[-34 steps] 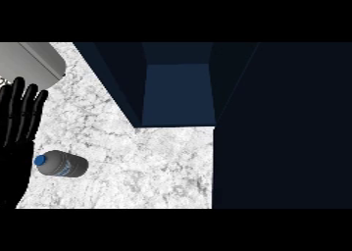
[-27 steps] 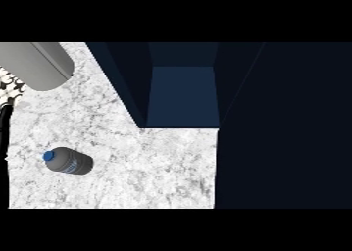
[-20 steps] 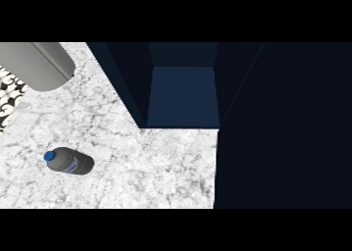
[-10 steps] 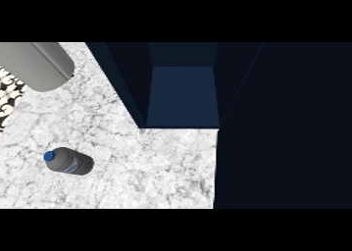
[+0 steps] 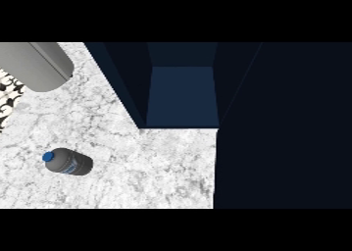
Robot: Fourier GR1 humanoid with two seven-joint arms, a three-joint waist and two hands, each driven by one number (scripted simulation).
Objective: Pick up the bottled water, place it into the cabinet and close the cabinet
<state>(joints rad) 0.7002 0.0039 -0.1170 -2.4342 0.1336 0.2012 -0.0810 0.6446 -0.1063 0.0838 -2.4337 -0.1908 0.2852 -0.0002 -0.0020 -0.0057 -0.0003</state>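
One grey rounded object is poking in at ten o'clock, cut off by the edge. Neither hand is showing, so the fingers cannot be told. One greyish water bottle with a blue cap [image 5: 67, 163] is sitting at eight o'clock on the white marble counter [image 5: 149, 166], well apart from the one open dark-blue cabinet [image 5: 182, 93] at twelve.

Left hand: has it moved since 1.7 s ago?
Yes. The left hand was beside the bottled water at the view's left edge; now it is out of view, gone leftward, away from the cabinet.
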